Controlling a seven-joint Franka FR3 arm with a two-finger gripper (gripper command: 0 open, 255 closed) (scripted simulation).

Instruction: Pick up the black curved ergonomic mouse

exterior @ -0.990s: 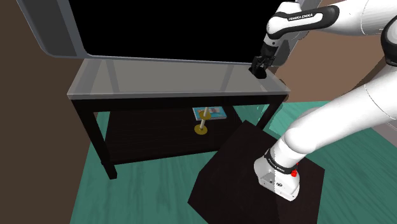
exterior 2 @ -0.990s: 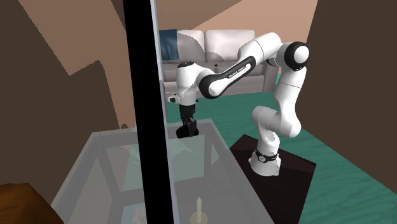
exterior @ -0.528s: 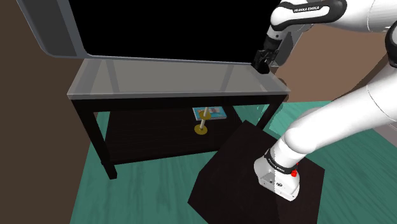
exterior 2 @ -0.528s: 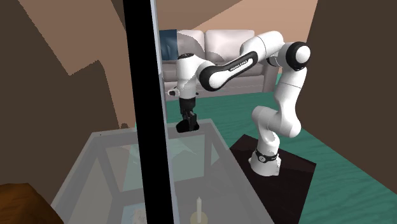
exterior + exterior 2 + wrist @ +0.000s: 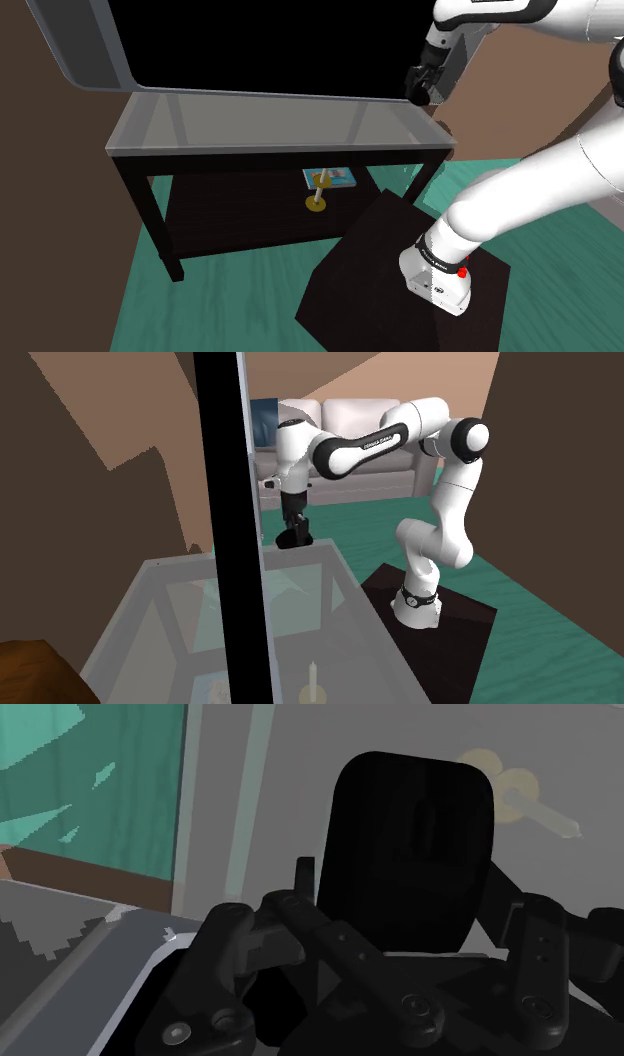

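Observation:
The black curved mouse [image 5: 415,844] sits clasped between my gripper's [image 5: 405,929] two black fingers, seen against the glass below it. In the shoulder view my gripper [image 5: 419,88] hangs shut on the mouse above the glass table's [image 5: 270,125] far right corner, clear of the top. From the second exterior view the gripper [image 5: 293,535] hovers over the table's [image 5: 300,612] far end, the mouse a dark lump at its tips.
A big black screen in a grey frame [image 5: 95,55] stands along the back of the table; edge-on it is a black bar [image 5: 228,522]. A candle holder [image 5: 318,196] and a book [image 5: 331,178] lie beneath the glass. Behind the arm is a sofa [image 5: 350,427].
My gripper has risen from the table's corner with the mouse in it, and now hangs clear above the glass.

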